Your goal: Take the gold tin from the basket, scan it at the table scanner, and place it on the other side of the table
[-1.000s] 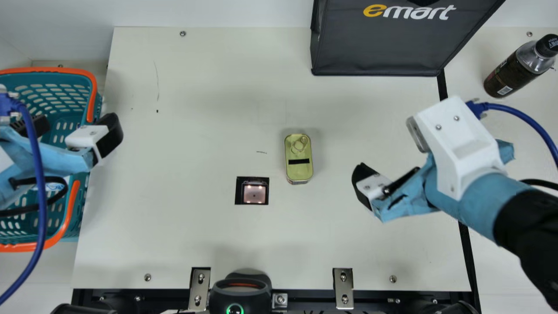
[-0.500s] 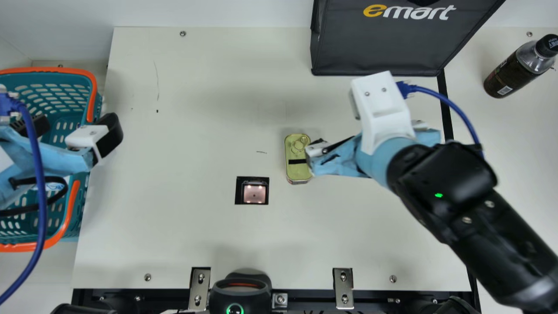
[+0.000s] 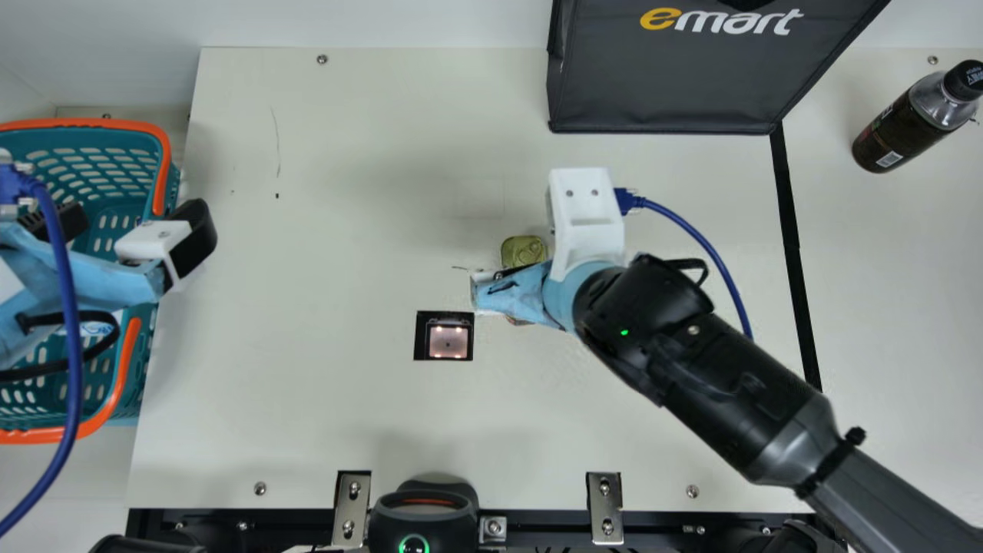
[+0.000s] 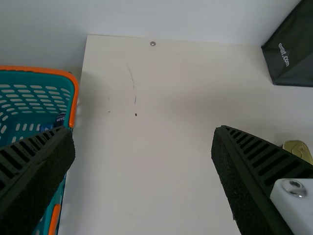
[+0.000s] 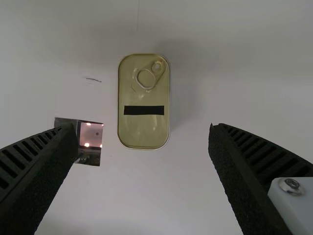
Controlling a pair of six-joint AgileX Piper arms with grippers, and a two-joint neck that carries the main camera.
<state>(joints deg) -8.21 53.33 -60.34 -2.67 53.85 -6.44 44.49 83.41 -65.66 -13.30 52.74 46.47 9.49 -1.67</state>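
Note:
In the main view my right gripper point(image 3: 513, 293) hangs over the gold tin point(image 3: 524, 250), covering its lower part. The right wrist view shows the tin point(image 5: 144, 100) lying flat on the table, ring pull up, in line with the gap of my right gripper point(image 5: 142, 131), which is open and holds nothing. The table scanner point(image 3: 448, 342) is lit, left of the tin and nearer the front edge. My left gripper point(image 3: 127, 230) stands open over the basket's point(image 3: 159, 173) right side; in its wrist view, the left gripper point(image 4: 143, 133) has nothing between its fingers.
A dark shopping bag point(image 3: 676, 77) stands at the back right, and a dark bottle point(image 3: 906, 123) lies or leans at the far right. A black device point(image 3: 422, 522) sits at the front edge between metal brackets. Small packaged items point(image 4: 53, 124) show inside the basket.
My right arm has swung left from the table's right side until its gripper is above the tin. The tin and the left arm have stayed where they were.

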